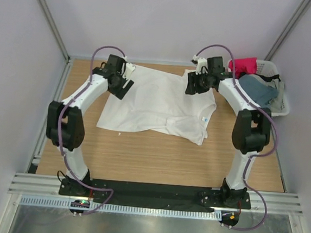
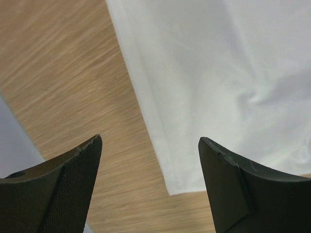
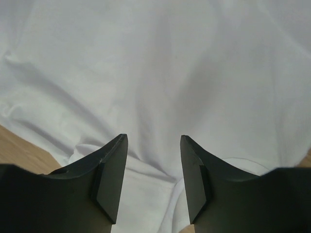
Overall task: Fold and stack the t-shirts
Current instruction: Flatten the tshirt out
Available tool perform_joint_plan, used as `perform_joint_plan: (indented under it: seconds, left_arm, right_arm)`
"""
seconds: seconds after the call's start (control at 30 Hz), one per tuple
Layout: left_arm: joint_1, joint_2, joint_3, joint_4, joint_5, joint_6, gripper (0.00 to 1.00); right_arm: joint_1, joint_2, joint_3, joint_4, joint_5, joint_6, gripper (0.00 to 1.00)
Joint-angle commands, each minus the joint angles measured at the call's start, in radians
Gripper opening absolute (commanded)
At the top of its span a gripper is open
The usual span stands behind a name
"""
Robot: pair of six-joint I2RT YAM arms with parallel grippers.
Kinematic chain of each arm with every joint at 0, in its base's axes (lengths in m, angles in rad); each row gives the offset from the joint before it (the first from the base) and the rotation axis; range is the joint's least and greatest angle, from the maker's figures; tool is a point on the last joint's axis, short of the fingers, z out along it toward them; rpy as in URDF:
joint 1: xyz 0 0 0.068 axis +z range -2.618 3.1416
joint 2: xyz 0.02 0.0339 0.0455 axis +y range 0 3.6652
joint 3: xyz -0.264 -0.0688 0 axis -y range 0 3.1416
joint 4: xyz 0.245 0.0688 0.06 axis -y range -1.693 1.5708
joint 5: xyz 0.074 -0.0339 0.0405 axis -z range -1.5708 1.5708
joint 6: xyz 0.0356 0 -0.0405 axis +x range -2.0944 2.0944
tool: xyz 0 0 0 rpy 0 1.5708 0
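The white t-shirt [image 1: 162, 103] is spread beneath the left claw [image 2: 150, 143] and right claw [image 3: 153, 138], both released and empty. Folding is judged due; an edge must be pinched.

Basket [image 1: 283, 103] at far-right table [image 1: 157, 155] corner

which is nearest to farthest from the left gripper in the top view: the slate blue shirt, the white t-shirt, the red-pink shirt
From the left gripper:
1. white t-shirt: right below it, with the shirt's left edge under the open jaws.
2. red-pink shirt: far right, at the back of the basket.
3. slate blue shirt: a little farther right, in the same basket.
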Motion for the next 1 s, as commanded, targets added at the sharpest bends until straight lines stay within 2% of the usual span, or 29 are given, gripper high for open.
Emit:
perform_joint_plan:
  seconds: [0.0, 0.1, 0.2, 0.43, 0.5, 0.73, 0.83, 0.97]
  left_arm:
    - [-0.001, 0.126, 0.145, -0.053, 0.027, -0.069, 0.81]
    - [-0.001, 0.206, 0.184, -0.096, 0.065, -0.097, 0.79]
    - [-0.001, 0.23, 0.162, -0.115, 0.105, -0.126, 0.77]
    - [-0.003, 0.296, 0.118, -0.2, 0.167, -0.149, 0.77]
    - [-0.003, 0.333, 0.11, -0.242, 0.192, -0.143, 0.74]
    - [-0.001, 0.394, 0.098, -0.328, 0.254, -0.16, 0.72]
    - [-0.001, 0.365, 0.044, -0.323, 0.292, -0.166, 0.72]
    - [-0.006, 0.31, -0.107, -0.319, 0.335, -0.188, 0.72]
  right_arm:
    - [-0.016, 0.146, 0.108, 0.016, -0.002, 0.071, 0.53]
    - [-0.019, 0.225, 0.194, -0.036, -0.022, 0.068, 0.53]
    - [-0.017, 0.231, 0.188, -0.033, -0.046, 0.078, 0.53]
    - [-0.017, 0.175, 0.009, -0.038, -0.072, 0.093, 0.53]
    - [-0.017, 0.167, -0.046, -0.042, -0.079, 0.09, 0.53]
    - [-0.019, 0.136, -0.145, -0.041, -0.074, 0.09, 0.53]
    - [-0.019, 0.107, -0.191, -0.051, -0.074, 0.085, 0.53]
    - [-0.019, 0.038, -0.304, -0.035, -0.069, 0.084, 0.53]
